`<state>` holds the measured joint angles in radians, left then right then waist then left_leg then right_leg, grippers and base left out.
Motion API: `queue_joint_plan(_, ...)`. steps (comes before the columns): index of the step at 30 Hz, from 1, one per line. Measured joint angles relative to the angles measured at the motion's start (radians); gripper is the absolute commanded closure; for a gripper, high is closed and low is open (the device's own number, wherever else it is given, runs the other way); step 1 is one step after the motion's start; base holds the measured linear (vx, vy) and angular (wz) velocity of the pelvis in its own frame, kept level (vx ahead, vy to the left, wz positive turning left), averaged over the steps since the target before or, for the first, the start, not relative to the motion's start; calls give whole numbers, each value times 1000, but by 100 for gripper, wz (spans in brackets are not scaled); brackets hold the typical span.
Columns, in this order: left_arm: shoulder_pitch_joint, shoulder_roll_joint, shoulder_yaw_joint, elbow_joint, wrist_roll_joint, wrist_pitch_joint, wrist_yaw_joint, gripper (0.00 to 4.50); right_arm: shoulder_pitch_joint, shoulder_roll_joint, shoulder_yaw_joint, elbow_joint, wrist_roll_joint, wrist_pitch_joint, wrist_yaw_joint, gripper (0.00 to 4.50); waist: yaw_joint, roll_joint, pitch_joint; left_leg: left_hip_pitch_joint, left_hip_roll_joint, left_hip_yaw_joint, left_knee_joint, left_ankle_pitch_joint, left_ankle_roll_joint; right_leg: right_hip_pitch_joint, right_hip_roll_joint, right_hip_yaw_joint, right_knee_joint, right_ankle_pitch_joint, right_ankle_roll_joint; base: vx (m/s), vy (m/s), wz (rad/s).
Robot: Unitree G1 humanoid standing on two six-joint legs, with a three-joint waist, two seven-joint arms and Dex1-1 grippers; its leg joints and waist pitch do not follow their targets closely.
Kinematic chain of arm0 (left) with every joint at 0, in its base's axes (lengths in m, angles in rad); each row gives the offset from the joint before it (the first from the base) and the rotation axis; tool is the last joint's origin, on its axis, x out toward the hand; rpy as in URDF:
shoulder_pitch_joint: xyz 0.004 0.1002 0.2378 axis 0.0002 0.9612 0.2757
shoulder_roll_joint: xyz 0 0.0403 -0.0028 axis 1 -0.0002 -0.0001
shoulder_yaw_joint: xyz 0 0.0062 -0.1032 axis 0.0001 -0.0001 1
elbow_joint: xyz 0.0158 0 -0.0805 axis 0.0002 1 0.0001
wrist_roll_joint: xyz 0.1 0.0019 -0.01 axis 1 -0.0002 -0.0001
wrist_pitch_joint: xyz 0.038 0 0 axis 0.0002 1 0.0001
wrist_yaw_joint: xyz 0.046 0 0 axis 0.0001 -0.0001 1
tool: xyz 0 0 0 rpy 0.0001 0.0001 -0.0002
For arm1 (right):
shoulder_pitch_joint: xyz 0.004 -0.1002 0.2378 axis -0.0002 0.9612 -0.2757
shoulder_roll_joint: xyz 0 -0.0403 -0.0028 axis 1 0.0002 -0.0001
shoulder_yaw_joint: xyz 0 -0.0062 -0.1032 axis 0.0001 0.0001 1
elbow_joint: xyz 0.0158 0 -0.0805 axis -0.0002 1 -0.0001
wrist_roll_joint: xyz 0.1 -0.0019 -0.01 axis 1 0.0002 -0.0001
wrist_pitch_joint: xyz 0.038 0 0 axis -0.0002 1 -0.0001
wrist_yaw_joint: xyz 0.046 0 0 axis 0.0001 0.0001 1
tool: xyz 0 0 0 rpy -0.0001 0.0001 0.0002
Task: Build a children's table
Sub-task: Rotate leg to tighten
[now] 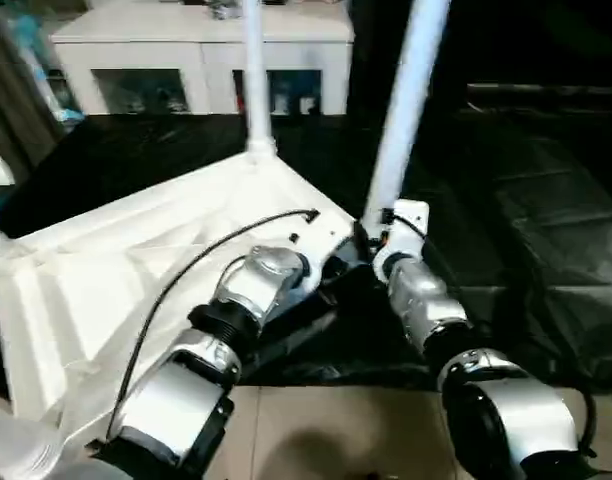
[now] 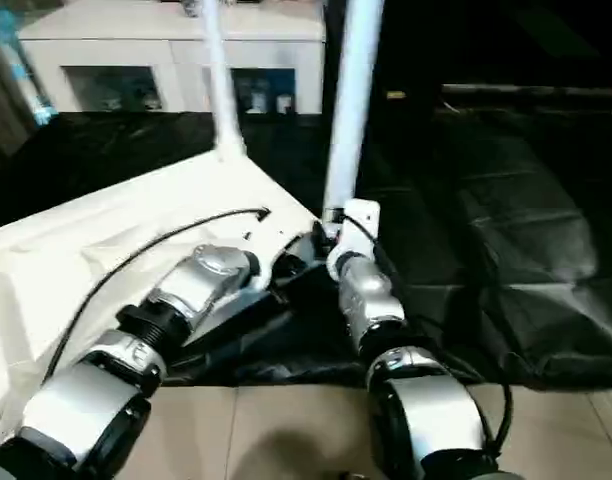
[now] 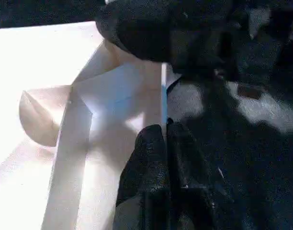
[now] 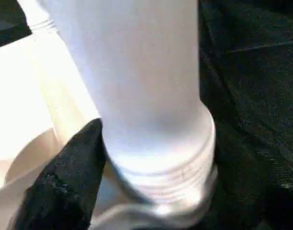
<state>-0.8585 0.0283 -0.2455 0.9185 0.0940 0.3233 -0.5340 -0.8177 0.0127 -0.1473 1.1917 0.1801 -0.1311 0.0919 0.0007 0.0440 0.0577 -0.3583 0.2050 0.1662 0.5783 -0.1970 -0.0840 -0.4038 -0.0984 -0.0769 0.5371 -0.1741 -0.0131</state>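
Children's table upside down on black sheet, underside up; near leg upright in corner socket, directly ahead of right gripper, fingers spread around base; left gripper pinched on rim just beside.

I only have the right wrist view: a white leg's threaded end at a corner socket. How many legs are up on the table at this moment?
Observer: Four stand upright: the near leg by the right gripper, a far leg at the next corner, and two more at the left corners.
Operator: What is the left arm doing?
Observer: The left gripper is shut on the thin rim of the table top, close to your corner.
Operator: How does the top lie?
Observer: Upside down, ribs facing up, on a black sheet spread over a work table.
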Motion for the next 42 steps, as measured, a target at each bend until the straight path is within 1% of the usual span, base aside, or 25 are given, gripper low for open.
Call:
queue_joint_plan(1, 0, 2, 3, 0, 0, -6, 1, 450, 1, -1, -1, 8, 1, -4, 9, 43, 0, 0, 1, -1, 0, 1, -1, 0, 0, -2, 0, 0, 0, 0, 0, 0, 0, 0)
queue_joint_plan(3, 1, 6, 3, -4, -1, -16, -6, 450, 5, -5, -3, 8, 2, -23, 29, 43, 1, 1, 1, -4, 0, 3, -2, 2, 3, -5, 0, 2, 2, 3, -5, 0, 0, 0)
queue_joint_plan(4, 6, 12, 3, -13, -1, -26, -14, 450, 5, -9, -3, 5, 3, -36, 52, 20, 2, 1, 1, -7, 0, 4, -2, 3, 4, -9, 0, 3, 3, 6, -9, 0, 0, 0)
queue_joint_plan(6, 24, 23, 3, -42, -2, -40, -31, 450, 12, -16, -2, -10, 3, -57, 94, 6, 4, 0, 1, -11, 0, 7, -1, 6, 8, -14, 0, 6, 6, 23, -20, 0, 0, 0)
queue_joint_plan(8, 40, 28, -3, -70, -3, -48, -57, 450, 31, -23, 3, -47, 3, -74, 141, 2, 7, 0, 1, -10, 1, 11, 2, 7, 9, -14, -1, 8, 9, 42, -20, 51, -12, 5)
queue_joint_plan(11, 79, 51, -15, -130, -9, -70, -104, 450, 72, -58, 24, -119, 2, -75, 222, 2, 13, 0, 1, -10, 2, 12, -2, 7, 10, -15, 1, 7, 13, 45, -22, 65, -17, 5)
queue_joint_plan(13, 98, 70, -28, -161, -12, -86, -139, 450, 98, -82, 38, -170, 3, -68, 274, 2, 20, 0, 1, -9, 3, 12, 0, 7, 10, -17, 0, 8, 23, 42, -18, 64, -22, 6)
queue_joint_plan(15, 131, 97, -41, -208, -19, -114, -201, 450, 163, -130, 67, -282, 9, -25, 375, 2, 33, 0, 0, -10, 4, 11, -1, 10, 15, -17, 4, 7, 25, 37, -10, 62, -16, 3)
queue_joint_plan(17, 157, 131, -50, -250, -25, -145, -266, 450, 230, -179, 93, -397, 21, 32, 473, 2, 40, 0, 0, -10, 5, 11, -1, 10, 16, -19, 4, 7, 29, 31, -3, 64, -11, 0)
queue_joint_plan(19, 185, 164, -57, -287, -38, -164, -329, 450, 288, -222, 118, -487, 27, 72, 552, 2, 41, 1, 0, -10, 5, 12, -1, 9, 16, -22, 4, 7, 34, 27, -2, 29, -8, 1)
queue_joint_plan(20, 200, 187, -66, -317, -42, -172, -372, 450, 330, -259, 137, -559, 41, 108, 610, 2, 44, 1, 0, -12, 5, 12, 0, 9, 17, -25, 4, 8, 38, 24, -6, 0, 0, 0)
queue_joint_plan(22, 225, 227, -80, -356, -56, -186, -440, 450, 389, -316, 165, -658, 60, 152, 696, 2, 48, 1, 0, -14, 5, 12, 1, 8, 17, -29, 4, 8, 41, 24, -6, 0, 0, 0)
queue_joint_plan(25, 252, 270, -99, -405, -65, -200, -522, 450, 464, -389, 197, -810, 89, 228, 797, 2, 54, 2, 0, -13, 6, 12, 4, 8, 17, -29, 4, 9, 42, 24, -6, 0, 0, 0)
queue_joint_plan(27, 266, 290, -107, -427, -77, -201, -568, 450, 494, -420, 208, -876, 100, 261, 841, 2, 54, 2, 0, -12, 8, 12, 5, 8, 17, -27, 4, 10, 42, 25, -6, 0, 0, 0)
queue_joint_plan(28, 274, 298, -109, -435, -82, -200, -592, 450, 506, -431, 212, -898, 101, 276, 855, 2, 54, 1, 0, -10, 8, 12, 5, 5, 11, -25, 4, 11, 42, 25, -5, 0, 0, 0)
queue_joint_plan(30, 279, 309, -113, -443, -87, -200, -615, 450, 516, -441, 223, -925, 101, 294, 871, 2, 51, 1, 0, -10, 7, 12, 5, 4, 9, -25, 4, 12, 42, 25, -5, 0, 0, 0)
queue_joint_plan(31, 279, 315, -116, -444, -89, -199, -620, 450, 524, -450, 233, -946, 101, 303, 877, 2, 50, 1, 0, -10, 7, 12, 5, 4, 9, -24, 4, 13, 42, 25, -4, 0, 0, 0)
queue_joint_plan(36, 279, 328, -118, -445, -90, -199, -636, 450, 545, -462, 245, -983, 99, 339, 882, 2, 46, 1, 0, -10, 5, 12, 6, 5, 8, -23, 4, 13, 42, 25, -2, 0, 0, 0)
queue_joint_plan(38, 279, 332, -117, -447, -90, -198, -640, 450, 542, -460, 258, -983, 89, 340, 884, 28, 42, 1, 0, -10, 5, 11, 7, 5, 8, -23, 4, 13, 42, 28, -1, 0, 0, 0)
queue_joint_plan(39, 279, 332, -117, -448, -90, -197, -642, 450, 539, -459, 262, -980, 84, 340, 884, 28, 41, 1, 0, -10, 4, 11, 7, 5, 8, -23, 4, 13, 42, 28, -1, 0, 0, 0)
queue_joint_plan(40, 279, 333, -118, -451, -90, -194, -643, 450, 533, -457, 267, -973, 81, 339, 882, 48, 39, 1, 0, -10, 4, 11, 7, 5, 8, -23, 4, 13, 42, 28, -1, 0, 0, 0)
queue_joint_plan(42, 279, 333, -120, -454, -90, -193, -643, 450, 526, -455, 269, -967, 76, 339, 876, 48, 38, 1, 0, -10, 4, 11, 8, 5, 8, -23, 4, 13, 42, 29, -1, 0, 0, 0)
